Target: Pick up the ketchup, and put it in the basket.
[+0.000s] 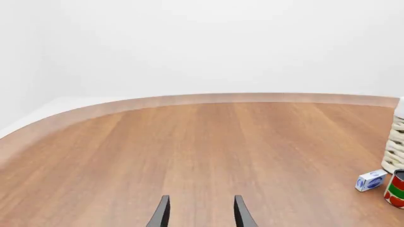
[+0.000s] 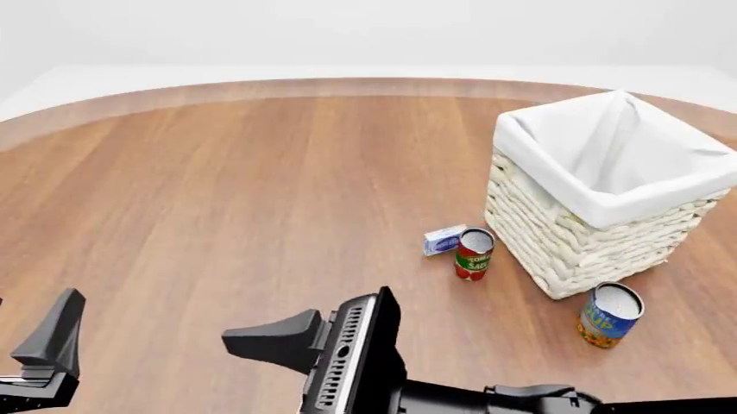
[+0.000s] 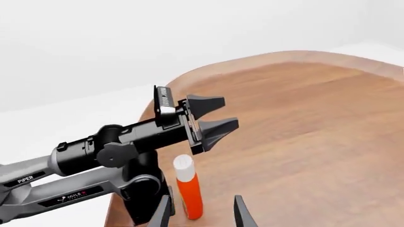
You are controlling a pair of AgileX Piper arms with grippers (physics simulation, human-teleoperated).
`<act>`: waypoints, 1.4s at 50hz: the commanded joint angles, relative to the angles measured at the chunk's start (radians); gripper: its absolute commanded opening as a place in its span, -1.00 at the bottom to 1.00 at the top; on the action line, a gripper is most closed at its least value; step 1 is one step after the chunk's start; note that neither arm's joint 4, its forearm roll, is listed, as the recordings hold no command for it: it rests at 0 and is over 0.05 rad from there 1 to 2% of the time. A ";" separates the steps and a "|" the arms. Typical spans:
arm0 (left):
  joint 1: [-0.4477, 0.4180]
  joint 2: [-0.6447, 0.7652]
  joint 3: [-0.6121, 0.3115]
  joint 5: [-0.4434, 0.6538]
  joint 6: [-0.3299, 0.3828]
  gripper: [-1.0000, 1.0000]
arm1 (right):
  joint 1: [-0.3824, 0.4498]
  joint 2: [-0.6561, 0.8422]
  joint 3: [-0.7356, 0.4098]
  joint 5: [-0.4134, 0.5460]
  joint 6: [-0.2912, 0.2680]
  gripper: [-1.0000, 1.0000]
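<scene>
the ketchup (image 3: 188, 187) showed only in the right wrist view: a red bottle with a white cap, standing upright on the wooden table (image 2: 230, 190) close to its edge, just beyond the right gripper (image 3: 200, 213). that gripper's two dark fingertips stood apart, open and holding nothing, with the bottle showing between and past them. behind the bottle in that view lay the left arm, its left gripper (image 3: 215, 116) with jaws parted and empty, above the table.

in the front view the basket (image 2: 599, 194) sat at about 2 o'clock on the table, cream wicker with a white liner over its rim. a red-and-green can (image 2: 474, 254) stood just beside its near left corner at about 4 o'clock from table centre, a small blue-and-white box (image 2: 444, 240) touching or nearly touching the can's left side. a blue-and-yellow can (image 2: 608, 315) stood near the basket's nearest corner, at roughly 5 o'clock.
</scene>
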 commanded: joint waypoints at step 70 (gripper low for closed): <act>0.000 0.000 0.000 0.000 0.000 1.00 | 0.122 0.342 -0.252 0.002 0.166 1.00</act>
